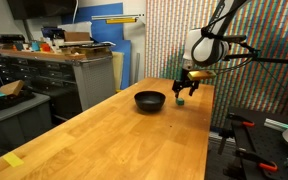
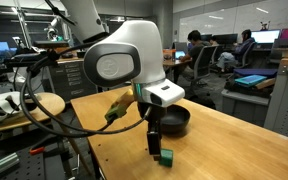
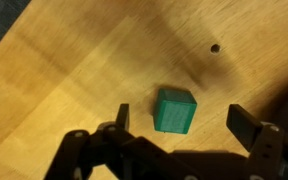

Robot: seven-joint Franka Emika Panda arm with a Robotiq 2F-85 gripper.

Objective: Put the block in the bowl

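The small green block lies on the wooden table. It also shows in both exterior views. My gripper is open and hangs just above the block, with one finger on each side of it and not touching it. In an exterior view the gripper sits right beside the block near the table's edge. The black bowl stands on the table a short way from the block. It also shows behind the gripper in an exterior view.
The wooden table stretches long toward the camera. A cabinet with clutter stands beside it. Cables hang off the arm. People sit at desks in the background.
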